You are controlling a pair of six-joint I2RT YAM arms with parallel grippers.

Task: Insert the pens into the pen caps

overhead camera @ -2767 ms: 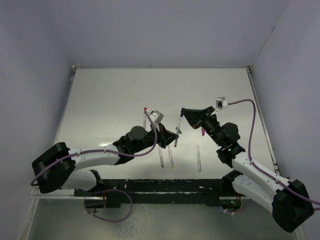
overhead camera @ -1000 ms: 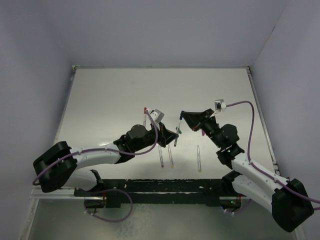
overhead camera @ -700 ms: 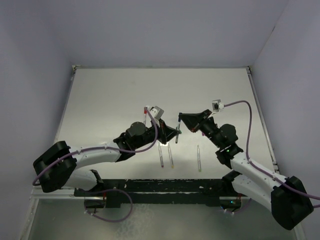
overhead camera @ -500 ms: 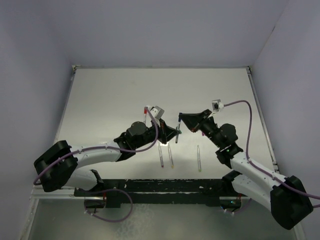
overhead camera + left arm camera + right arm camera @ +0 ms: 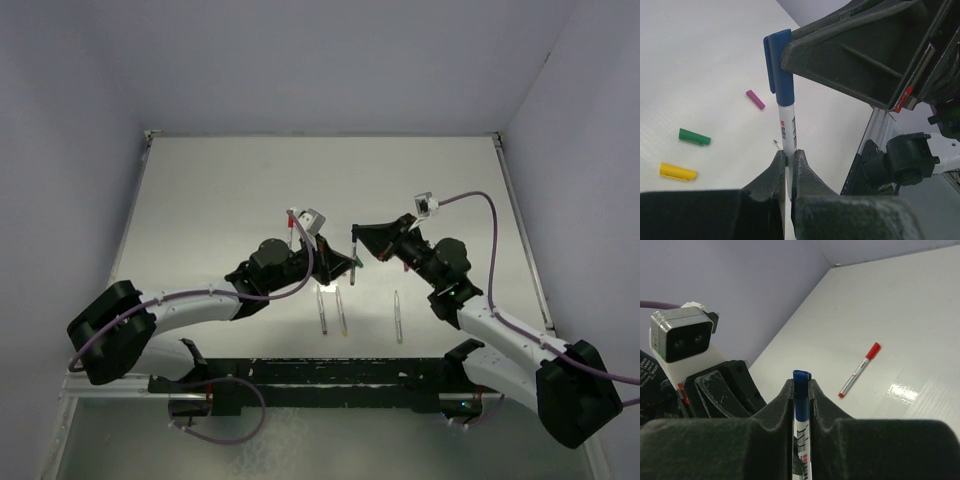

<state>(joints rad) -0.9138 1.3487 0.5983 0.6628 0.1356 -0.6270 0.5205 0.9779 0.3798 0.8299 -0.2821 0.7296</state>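
A white pen (image 5: 786, 127) stands upright between my two grippers, with the blue pen cap (image 5: 778, 65) on its top end. My left gripper (image 5: 790, 152) is shut on the pen's barrel. My right gripper (image 5: 801, 385) is shut on the blue cap (image 5: 801, 390), directly above the left one. In the top view the pair meet mid-table, left gripper (image 5: 347, 270) below right gripper (image 5: 358, 238). A red-capped pen (image 5: 859, 370) lies on the table beyond. Purple (image 5: 755, 99), green (image 5: 695, 136) and yellow (image 5: 678, 171) caps lie loose on the table.
Three uncapped pens (image 5: 322, 312), (image 5: 341, 312), (image 5: 397, 317) lie side by side near the front edge, between the arms' bases. Walls close the table on the left, back and right.
The left gripper has shifted a little away from the bases, the right one a little toward them, and the right wrist has swung leftward. Both grips are unchanged.
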